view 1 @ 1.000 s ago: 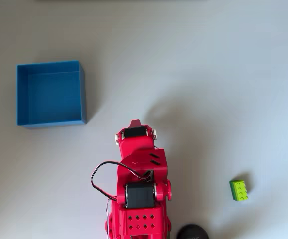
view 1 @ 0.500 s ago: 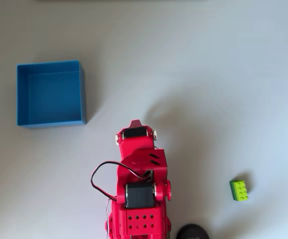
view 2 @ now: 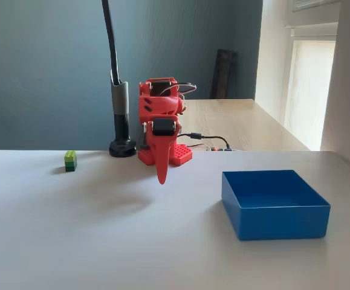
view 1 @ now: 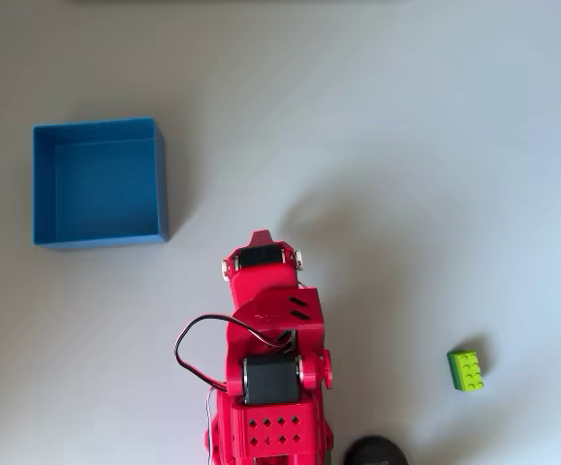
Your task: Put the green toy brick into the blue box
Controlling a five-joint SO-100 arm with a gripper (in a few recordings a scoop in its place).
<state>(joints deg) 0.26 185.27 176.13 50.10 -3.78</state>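
While the red arm (view 2: 159,121) stood folded near its base, its end effector (view 2: 161,176) pointed down above the bench (view 2: 102,241), fingers together and holding nothing. Seen from overhead, the green toy brick (view 1: 465,370) lay on the bench well to the right of the arm, and the blue box (view 1: 99,182) sat far off at upper left. A black lamp stand (view 2: 121,115) rose behind.
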